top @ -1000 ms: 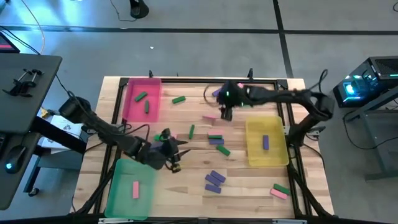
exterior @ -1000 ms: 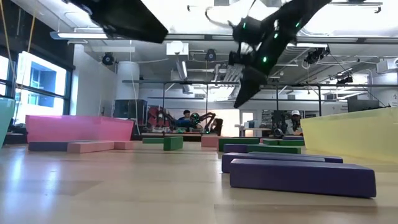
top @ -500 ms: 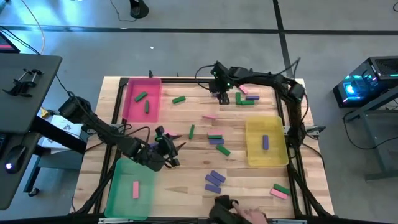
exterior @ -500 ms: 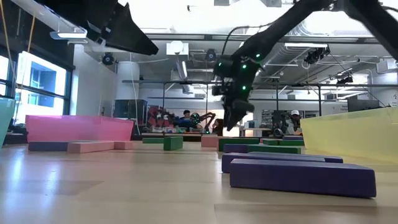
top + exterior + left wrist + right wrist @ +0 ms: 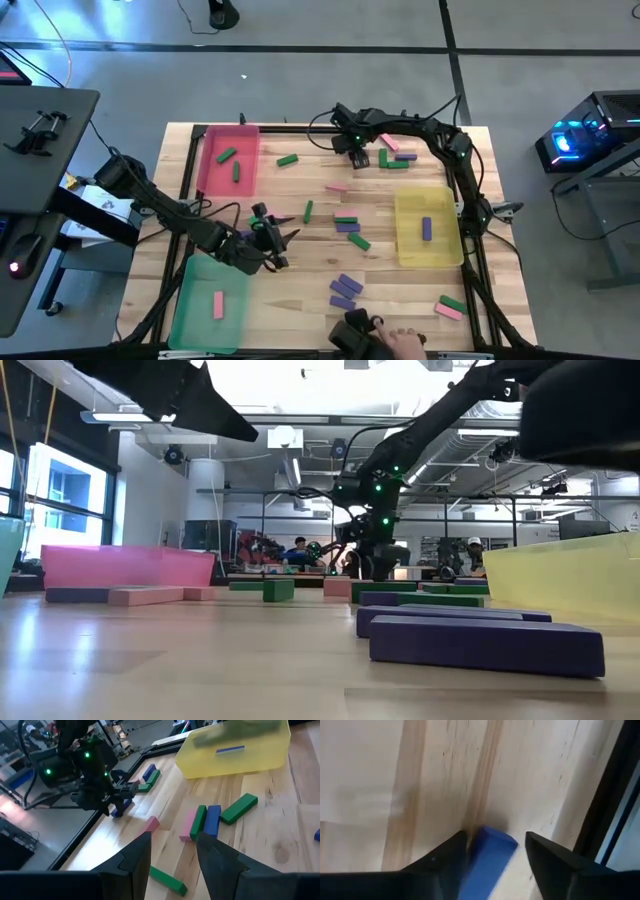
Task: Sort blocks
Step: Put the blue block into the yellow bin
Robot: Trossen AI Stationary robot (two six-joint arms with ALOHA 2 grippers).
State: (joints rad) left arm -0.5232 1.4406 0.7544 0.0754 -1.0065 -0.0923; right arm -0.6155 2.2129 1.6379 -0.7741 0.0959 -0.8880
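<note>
Block [image 5: 487, 855], purple, rigid and light, lies between the spread right claw [image 5: 495, 862]; grip its long sides.

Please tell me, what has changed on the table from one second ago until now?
The right gripper has travelled from the table's middle toward the far edge and come down over a purple block, which lies between its open fingers, not yet gripped. A person's hand has appeared at the near edge. The left gripper shifted only slightly beside the green tray; the trays and other blocks stayed.
</note>
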